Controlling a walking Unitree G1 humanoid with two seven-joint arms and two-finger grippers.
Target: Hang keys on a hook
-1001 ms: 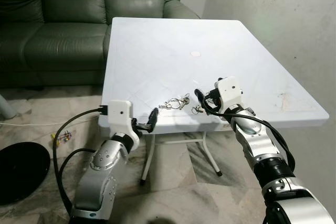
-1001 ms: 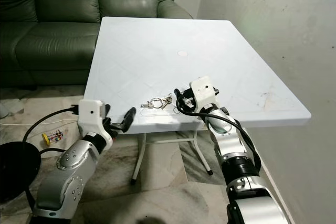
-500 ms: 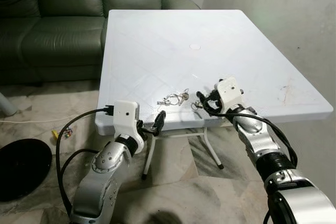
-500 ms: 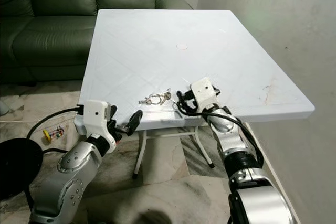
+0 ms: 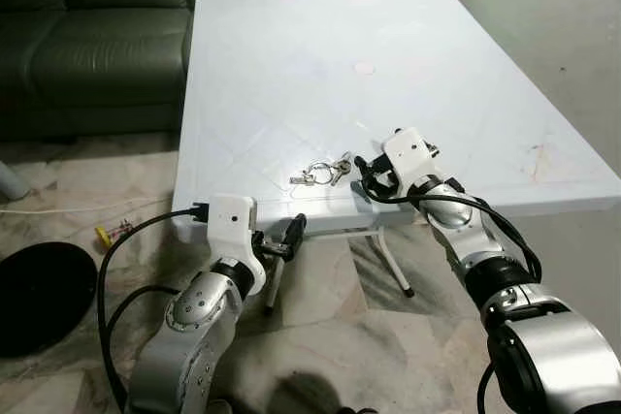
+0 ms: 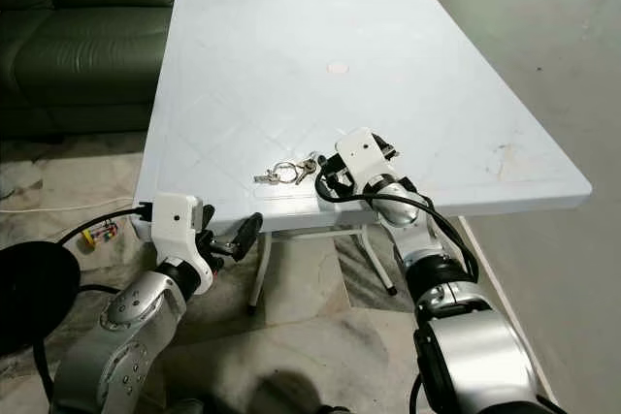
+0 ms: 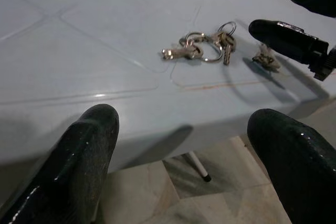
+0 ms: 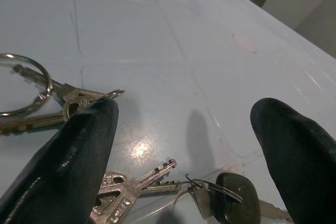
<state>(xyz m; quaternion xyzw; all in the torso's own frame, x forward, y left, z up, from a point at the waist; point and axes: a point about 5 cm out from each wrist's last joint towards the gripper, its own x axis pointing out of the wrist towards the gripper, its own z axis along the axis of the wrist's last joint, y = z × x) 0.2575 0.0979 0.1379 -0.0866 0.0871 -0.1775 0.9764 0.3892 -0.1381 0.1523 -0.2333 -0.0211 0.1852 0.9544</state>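
Right gripper (image 8: 184, 145): over the near part of the white table (image 5: 281, 65), fingers spread wide and holding nothing. One fingertip (image 8: 68, 150) lies just beside the nearer keys; the other stands off to the side.

Keys (image 8: 131, 187): a small bunch lying flat on the table top between the spread fingers, a dark-headed key (image 8: 233, 195) beside it. A second bunch on a large ring (image 5: 320, 173) lies just left of the gripper, near the table's front edge.

Left gripper (image 5: 287, 235): a little above table-top height, at the table's near edge, fingers apart, nothing held, pointed towards the keys.

Step in hand, as judged: reaching for the pickup; no key lifted yet. The next move calls for lowering the fingers round a bunch and closing; flat metal on a smooth top may slide rather than lift.

Hook: none can be made out.

Edges and room: the keys sit close to the front edge, so a push could send them off. Bare table top lies beyond, towards the green sofa (image 5: 87, 26). Wall (image 5: 543, 7) close on the right; marble floor (image 5: 369, 336) below.
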